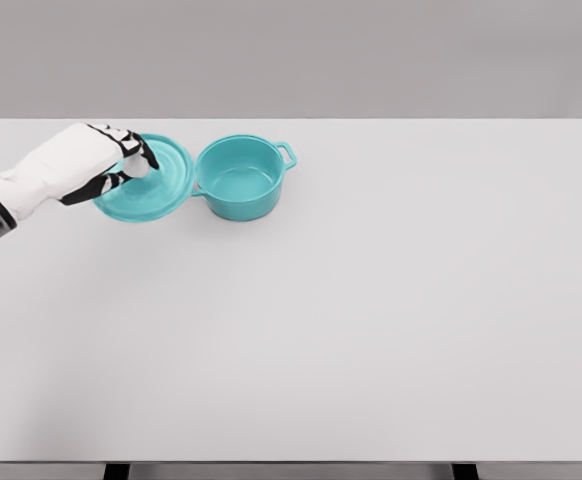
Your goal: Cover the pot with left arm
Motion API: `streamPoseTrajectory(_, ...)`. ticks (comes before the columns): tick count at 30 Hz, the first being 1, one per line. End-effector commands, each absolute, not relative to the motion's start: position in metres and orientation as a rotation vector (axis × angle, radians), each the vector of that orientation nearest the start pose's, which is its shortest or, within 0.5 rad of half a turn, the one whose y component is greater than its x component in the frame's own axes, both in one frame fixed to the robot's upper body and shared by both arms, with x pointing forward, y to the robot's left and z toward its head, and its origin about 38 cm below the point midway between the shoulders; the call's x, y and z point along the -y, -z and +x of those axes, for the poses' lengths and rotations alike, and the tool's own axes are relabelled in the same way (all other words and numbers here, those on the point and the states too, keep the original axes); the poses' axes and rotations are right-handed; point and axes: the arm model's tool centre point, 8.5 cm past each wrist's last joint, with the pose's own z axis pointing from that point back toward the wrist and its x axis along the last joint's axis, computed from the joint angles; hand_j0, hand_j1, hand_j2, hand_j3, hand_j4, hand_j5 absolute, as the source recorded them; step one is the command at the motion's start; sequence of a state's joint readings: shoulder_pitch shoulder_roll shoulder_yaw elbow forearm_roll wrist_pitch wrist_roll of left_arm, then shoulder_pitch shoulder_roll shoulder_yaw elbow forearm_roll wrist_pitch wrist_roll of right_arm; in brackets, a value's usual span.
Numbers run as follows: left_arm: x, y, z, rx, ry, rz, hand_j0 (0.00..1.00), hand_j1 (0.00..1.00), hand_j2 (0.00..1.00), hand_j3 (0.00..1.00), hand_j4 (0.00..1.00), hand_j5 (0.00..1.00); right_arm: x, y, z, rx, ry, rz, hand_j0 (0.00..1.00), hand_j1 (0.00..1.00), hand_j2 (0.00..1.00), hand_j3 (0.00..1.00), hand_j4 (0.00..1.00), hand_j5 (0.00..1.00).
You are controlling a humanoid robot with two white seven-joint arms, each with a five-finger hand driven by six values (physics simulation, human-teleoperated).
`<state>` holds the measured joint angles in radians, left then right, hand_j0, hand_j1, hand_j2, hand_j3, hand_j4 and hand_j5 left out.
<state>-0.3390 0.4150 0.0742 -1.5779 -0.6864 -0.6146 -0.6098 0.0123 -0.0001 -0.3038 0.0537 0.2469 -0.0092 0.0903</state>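
The left hand [91, 165], white with black joints, curls its fingers around the knob of the round teal lid [156, 185], which is tilted near the table's [371, 320] back left corner. Just beside it stands the smooth, uncovered teal pot [239, 178] with loop handles.

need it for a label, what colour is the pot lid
Teal, matching the pot; the lid shows in the head view.

Teal pot [239, 178] (uncovered) beside lid [156, 185]
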Motion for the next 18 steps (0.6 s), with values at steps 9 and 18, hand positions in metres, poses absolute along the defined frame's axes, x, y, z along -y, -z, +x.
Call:
streamPoseTrajectory(9,-0.294,-0.224,0.425,1.688,1.652,0.664,0.49,0.49,0.49,0.49,0.49,0.49,0.258,0.261,-0.024,-0.049,0.062,0.018,1.00,1.00,1.00,1.00,1.00,1.00)
streamPoseTrajectory(18,-0.274,-0.212,0.443,1.699,1.636,0.582,0.49,0.49,0.49,0.49,0.49,0.49,0.258,0.261,-0.025,-0.051,0.062,0.018,1.00,1.00,1.00,1.00,1.00,1.00)
